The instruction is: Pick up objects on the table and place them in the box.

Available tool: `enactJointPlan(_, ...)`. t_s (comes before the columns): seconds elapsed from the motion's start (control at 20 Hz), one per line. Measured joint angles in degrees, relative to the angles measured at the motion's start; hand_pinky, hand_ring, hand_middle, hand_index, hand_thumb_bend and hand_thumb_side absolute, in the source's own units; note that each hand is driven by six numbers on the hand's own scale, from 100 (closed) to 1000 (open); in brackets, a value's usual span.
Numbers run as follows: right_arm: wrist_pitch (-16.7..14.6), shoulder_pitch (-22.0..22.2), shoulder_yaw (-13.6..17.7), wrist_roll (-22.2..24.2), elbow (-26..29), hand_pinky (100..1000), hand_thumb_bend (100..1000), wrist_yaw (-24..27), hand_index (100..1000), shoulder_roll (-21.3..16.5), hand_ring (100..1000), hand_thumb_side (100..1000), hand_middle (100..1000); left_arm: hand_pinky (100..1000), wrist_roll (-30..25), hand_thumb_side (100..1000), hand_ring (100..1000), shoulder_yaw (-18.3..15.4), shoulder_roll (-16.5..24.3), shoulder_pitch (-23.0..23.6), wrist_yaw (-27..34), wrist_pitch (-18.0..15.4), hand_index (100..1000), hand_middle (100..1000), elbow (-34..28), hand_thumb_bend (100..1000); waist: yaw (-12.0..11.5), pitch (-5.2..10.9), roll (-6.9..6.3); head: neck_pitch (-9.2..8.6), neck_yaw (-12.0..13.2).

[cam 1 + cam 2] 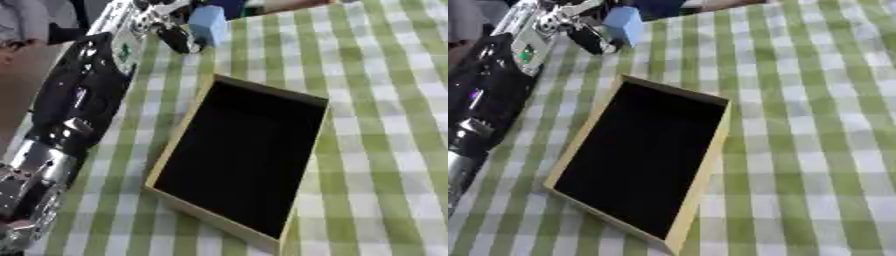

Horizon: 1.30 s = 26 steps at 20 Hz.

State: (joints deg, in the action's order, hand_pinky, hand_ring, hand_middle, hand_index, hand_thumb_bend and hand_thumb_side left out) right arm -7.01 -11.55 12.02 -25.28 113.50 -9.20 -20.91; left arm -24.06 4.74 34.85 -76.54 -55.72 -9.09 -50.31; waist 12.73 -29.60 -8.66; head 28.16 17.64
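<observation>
From my seat I see the left arm (79, 105) stretched up the left side of the table, black shell with silver joints, reaching to the far edge. At its end the left hand (171, 30) has its dark fingers (179, 40) curled against a light blue block (208, 24), which sits up at the far end of the table beyond the box; the thumb side is hidden from me, so I read it as a grasp on the block, though I cannot tell whether the block is lifted or resting on the cloth. The block looks like a small, plain, pale blue cuboid with soft edges, standing roughly upright, with no markings I can make out. The box (702, 175) lies nearer to me in the middle of the green-and-white checked tablecloth (815, 125), a shallow rectangular tray with thin tan walls and a black inside, turned askew to the checks. Block and box are apart, the block just past the box's far left corner. My right hand shows in neither view.
</observation>
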Motion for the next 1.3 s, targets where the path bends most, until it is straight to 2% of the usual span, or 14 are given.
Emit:
enactJointPlan(0.3, 0.1, 0.6, 0.2, -0.2, 0.0, 662, 100, 0.3, 815, -0.1, 707, 1000, 610, 632, -0.6, 121, 591, 0.8, -0.1, 0.6, 1.1, -0.1, 688, 581, -1.2, 161, -1.4, 2.52, 0.03, 2.2, -0.9)
enactJointPlan(0.4, 0.2, 0.9, 0.3, -0.2, 0.0, 662, 100, 0.3, 815, -0.1, 707, 1000, 610, 650, -0.6, 126, 576, 1.4, -0.5, 0.8, 2.9, 0.0, 694, 587, -2.0, 141, -2.3, 3.61, 0.09, 3.05, -1.8)
enactJointPlan(0.55, 0.2, 1.5, 0.4, -0.3, 0.0, 662, 100, 0.6, 814, -0.1, 708, 1000, 611, 626, -0.9, 125, 556, 3.3, -1.8, 1.2, 6.6, 0.4, 691, 582, -3.5, 128, -3.5, 5.24, 0.27, 4.53, -3.9)
enactJointPlan(0.8, 0.3, 2.1, 0.3, -0.2, 0.0, 663, 100, 0.8, 814, -0.1, 709, 1000, 611, 621, -1.7, 130, 566, 8.8, -3.8, 3.4, 12.1, 1.1, 704, 594, -9.2, 133, -5.2, 7.97, 1.02, 7.13, -8.3)
enactJointPlan(1.05, 0.6, 3.1, 0.3, -0.3, 0.0, 664, 100, 1.0, 814, -0.1, 710, 1000, 613, 607, -3.8, 150, 553, 15.9, -4.3, 6.6, 18.6, 3.2, 699, 591, -19.5, 139, -5.9, 9.48, 1.56, 8.68, -10.6)
enactJointPlan(1.3, 0.6, 3.6, 0.3, -0.3, 0.0, 664, 100, 1.1, 813, -0.1, 711, 1000, 620, 574, -6.4, 180, 526, 20.5, -4.6, 10.5, 24.4, 6.9, 683, 580, -30.0, 156, -6.5, 10.84, 2.11, 10.42, -12.2)
